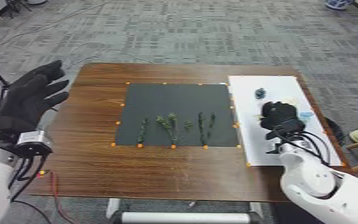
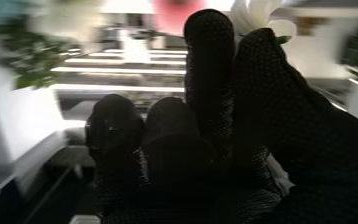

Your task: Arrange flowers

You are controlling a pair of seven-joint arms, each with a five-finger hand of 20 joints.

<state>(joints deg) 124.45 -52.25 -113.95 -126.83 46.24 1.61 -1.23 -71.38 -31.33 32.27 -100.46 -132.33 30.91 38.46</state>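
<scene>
On the table (image 1: 91, 125), several green sprigs (image 1: 172, 125) in a row at the mat's (image 1: 177, 97) near edge. Over the sheet (image 1: 255, 137) at the table's right edge, the right hand (image 1: 280, 116), closed and gripping. Partly behind it in the wrist view, a white flower (image 2: 259, 14). Beyond the table's left edge, the left hand (image 1: 26, 100), open with fingers extended.

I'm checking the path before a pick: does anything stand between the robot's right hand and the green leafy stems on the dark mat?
Nothing visible stands between the right hand and the green stems; only flat things lie along the way: the white board and the dark mat.
</scene>
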